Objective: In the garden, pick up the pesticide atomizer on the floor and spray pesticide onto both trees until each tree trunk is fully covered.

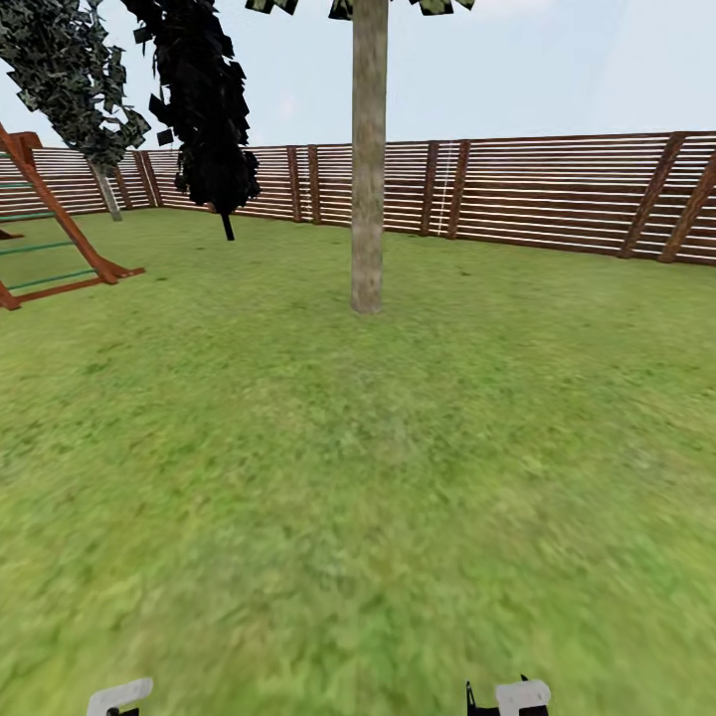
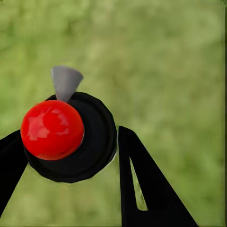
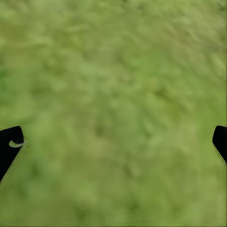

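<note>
Your left end effector (image 2: 71,156) is clamped on the pesticide atomizer (image 2: 71,137), seen end-on with a red ball and grey nozzle tip. Your right end effector (image 3: 113,142) hangs spread wide over the lawn (image 1: 398,477). One tree (image 1: 368,159) stands ahead, before the fence (image 1: 557,189).

Left gripper (image 2: 66,156): fingers closed around a held object.
Right gripper (image 3: 113,146): fingers spread wide, nothing between.

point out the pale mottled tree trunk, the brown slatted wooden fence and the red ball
pale mottled tree trunk (image 1: 368,159), head view, mid-trunk
brown slatted wooden fence (image 1: 557,194), head view, slats
red ball (image 2: 52,129), left wrist view, its centre
</note>
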### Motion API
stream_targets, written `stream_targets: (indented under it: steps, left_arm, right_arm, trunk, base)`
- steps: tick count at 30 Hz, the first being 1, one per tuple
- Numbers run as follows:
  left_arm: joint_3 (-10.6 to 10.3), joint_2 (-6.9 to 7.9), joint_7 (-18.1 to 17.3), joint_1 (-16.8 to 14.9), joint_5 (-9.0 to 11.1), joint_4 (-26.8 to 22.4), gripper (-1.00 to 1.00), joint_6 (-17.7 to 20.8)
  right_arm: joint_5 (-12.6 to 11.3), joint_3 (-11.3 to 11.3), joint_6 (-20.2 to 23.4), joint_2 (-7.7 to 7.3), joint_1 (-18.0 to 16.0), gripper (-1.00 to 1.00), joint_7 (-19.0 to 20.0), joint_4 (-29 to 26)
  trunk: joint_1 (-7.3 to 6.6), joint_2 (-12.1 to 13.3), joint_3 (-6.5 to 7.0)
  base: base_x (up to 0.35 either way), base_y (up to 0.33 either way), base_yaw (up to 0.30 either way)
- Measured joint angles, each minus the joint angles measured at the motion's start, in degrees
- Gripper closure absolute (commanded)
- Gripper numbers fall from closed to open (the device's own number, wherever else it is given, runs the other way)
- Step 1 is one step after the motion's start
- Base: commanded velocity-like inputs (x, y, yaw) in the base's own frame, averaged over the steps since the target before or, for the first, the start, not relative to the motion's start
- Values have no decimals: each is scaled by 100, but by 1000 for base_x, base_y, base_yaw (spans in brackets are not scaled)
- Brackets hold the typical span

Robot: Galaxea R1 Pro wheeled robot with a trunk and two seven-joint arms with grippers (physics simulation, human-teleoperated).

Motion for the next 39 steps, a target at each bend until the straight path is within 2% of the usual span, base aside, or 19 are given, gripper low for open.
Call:
stream_targets:
  steps: [39]
  left_arm:
    - [-2,-1,0,0,0,0,100,0]
  right_arm:
    - [0,0,7,0,1,-100,0,6]
  trunk:
    - [0,0,0]
  base:
    - [340,0,0]
